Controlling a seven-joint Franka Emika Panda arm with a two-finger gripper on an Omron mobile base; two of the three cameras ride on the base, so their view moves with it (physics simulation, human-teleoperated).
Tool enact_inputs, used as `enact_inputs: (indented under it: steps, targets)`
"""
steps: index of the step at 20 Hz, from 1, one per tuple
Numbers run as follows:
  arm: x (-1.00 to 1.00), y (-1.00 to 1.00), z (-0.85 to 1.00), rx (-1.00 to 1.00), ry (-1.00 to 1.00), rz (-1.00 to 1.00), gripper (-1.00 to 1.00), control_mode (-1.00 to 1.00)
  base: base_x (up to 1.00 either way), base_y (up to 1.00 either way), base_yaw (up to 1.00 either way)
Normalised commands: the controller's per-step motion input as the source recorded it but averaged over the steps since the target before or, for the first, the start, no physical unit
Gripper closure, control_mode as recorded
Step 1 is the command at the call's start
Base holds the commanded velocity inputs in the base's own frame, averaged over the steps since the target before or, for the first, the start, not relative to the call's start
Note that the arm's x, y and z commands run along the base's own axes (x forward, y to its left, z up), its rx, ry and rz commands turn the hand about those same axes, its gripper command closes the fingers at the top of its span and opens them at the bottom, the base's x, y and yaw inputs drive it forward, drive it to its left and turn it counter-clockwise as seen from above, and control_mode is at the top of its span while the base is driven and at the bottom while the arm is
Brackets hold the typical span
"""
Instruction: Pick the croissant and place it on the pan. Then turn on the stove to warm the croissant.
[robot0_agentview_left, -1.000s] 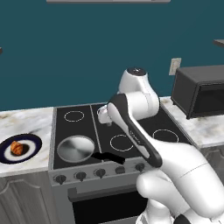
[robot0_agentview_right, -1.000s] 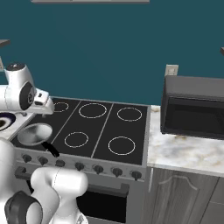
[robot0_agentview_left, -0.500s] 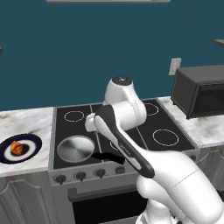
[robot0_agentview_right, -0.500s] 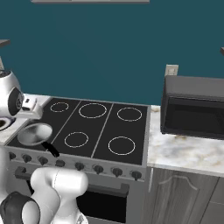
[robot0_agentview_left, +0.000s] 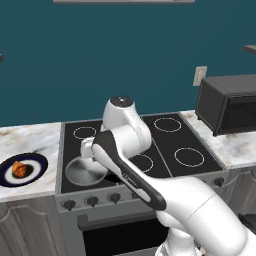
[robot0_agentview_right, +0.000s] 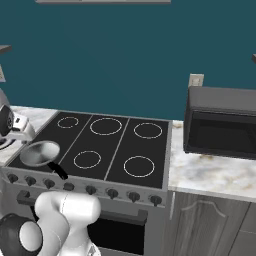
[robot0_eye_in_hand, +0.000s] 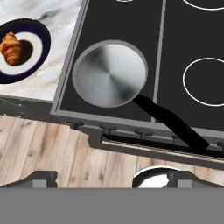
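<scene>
The golden croissant (robot0_agentview_left: 19, 169) (robot0_eye_in_hand: 12, 48) lies on a dark blue plate (robot0_agentview_left: 39, 163) (robot0_eye_in_hand: 38, 61) on the counter left of the stove. The silver pan (robot0_agentview_left: 86, 171) (robot0_agentview_right: 40, 152) (robot0_eye_in_hand: 109, 73) sits empty on the front-left burner of the black stove (robot0_agentview_left: 165, 145) (robot0_agentview_right: 115, 150) (robot0_eye_in_hand: 183, 39), its black handle (robot0_eye_in_hand: 170, 123) reaching over the front edge. My gripper (robot0_eye_in_hand: 113, 180) (robot0_agentview_right: 25, 134) hangs open above the stove's front-left corner, near the pan and to the right of the croissant, holding nothing. Its fingertips (robot0_eye_in_hand: 41, 177) stand wide apart.
A row of dark knobs (robot0_agentview_left: 92, 201) (robot0_agentview_right: 90, 190) lines the stove's grey front panel. A dark microwave (robot0_agentview_left: 227, 102) (robot0_agentview_right: 222, 122) stands on the marble counter (robot0_agentview_right: 210, 175) at the right. Wooden floor (robot0_eye_in_hand: 52, 148) lies below the stove front.
The arm has swung left across the cooktop, carrying the hand from the stove's middle to above the pan's corner. Pan, plate and croissant have stayed put.
</scene>
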Motion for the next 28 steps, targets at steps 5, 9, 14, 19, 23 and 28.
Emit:
enact_inputs:
  steps: [5, 9, 14, 19, 23, 28]
  targets:
    - [0.00, 0.43, -0.05, 0.02, 0.03, 0.00, -1.00, -1.00, 0.00, 0.00, 0.00]
    - [0.00, 0.41, 0.00, 0.01, 0.07, 0.04, -1.00, -1.00, 0.00, 0.00, 0.00]
    - [0.00, 0.34, -0.05, 0.00, 0.03, 0.10, -1.00, -1.00, 0.00, 0.00, 0.00]
    - [0.00, 0.34, -0.11, 0.00, 0.00, 0.10, -1.00, -1.00, 0.00, 0.00, 0.00]
    - [0.06, 0.30, -0.09, 0.00, 0.00, 0.02, -1.00, -1.00, 0.00, 0.00, 0.00]
    - [0.14, 0.36, -0.03, 0.00, 0.00, 0.00, -1.00, -1.00, 0.00, 0.00, 0.00]
